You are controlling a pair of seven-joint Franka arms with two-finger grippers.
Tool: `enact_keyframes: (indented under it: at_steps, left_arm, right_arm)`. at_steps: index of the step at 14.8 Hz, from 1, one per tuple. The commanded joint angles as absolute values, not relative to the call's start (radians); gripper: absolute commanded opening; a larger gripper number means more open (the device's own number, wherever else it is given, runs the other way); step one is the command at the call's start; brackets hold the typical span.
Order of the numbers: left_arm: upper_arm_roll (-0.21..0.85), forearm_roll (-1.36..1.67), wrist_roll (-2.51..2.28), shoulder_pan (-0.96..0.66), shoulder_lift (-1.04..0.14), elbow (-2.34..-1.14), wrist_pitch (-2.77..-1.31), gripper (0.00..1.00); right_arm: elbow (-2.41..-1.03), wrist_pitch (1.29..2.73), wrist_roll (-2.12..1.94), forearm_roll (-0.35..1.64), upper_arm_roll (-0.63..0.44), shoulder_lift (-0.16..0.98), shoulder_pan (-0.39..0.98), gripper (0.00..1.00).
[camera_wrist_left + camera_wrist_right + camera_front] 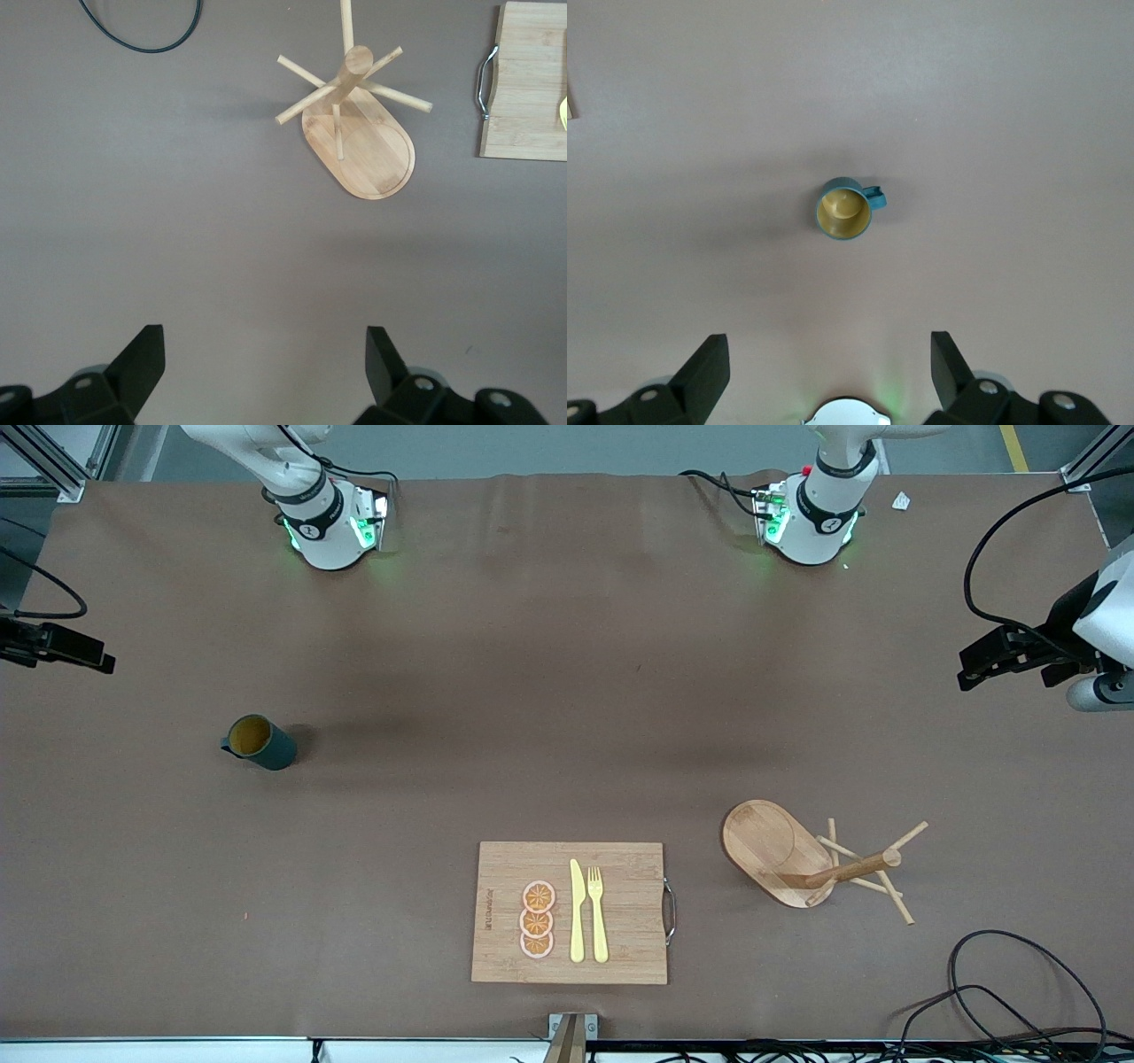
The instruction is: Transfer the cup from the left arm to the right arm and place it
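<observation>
The cup is a small dark teal mug with a tan-yellow inside. It stands upright on the brown table toward the right arm's end, with nothing touching it. In the right wrist view the cup lies well ahead of my right gripper, which is open and empty. In the front view the right gripper hangs over the table edge at that end, apart from the cup. My left gripper hovers over the left arm's end of the table. In the left wrist view the left gripper is open, with only bare table between its fingers.
A wooden cutting board near the front edge carries three orange slices, a yellow knife and a fork. A wooden mug rack with pegs stands toward the left arm's end. Black cables lie at the near corner.
</observation>
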State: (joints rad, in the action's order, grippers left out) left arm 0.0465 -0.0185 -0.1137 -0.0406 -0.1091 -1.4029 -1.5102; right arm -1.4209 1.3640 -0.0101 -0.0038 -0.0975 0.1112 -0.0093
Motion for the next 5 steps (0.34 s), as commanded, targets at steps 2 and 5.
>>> enact_keyframes:
  at_steps: [2,5]
  left_arm:
    - [0.048,0.000,-0.100,-0.034,-0.106,-1.405,-1.511,1.00]
    - [0.048,0.002,-0.100,-0.034,-0.104,-1.405,-1.511,1.00]
  right_arm:
    - [-1.405,1.329,0.015,0.009,-0.081,0.106,-0.026,1.00]
    - [-1.408,1.315,0.081,0.006,-0.075,0.074,-0.009,1.00]
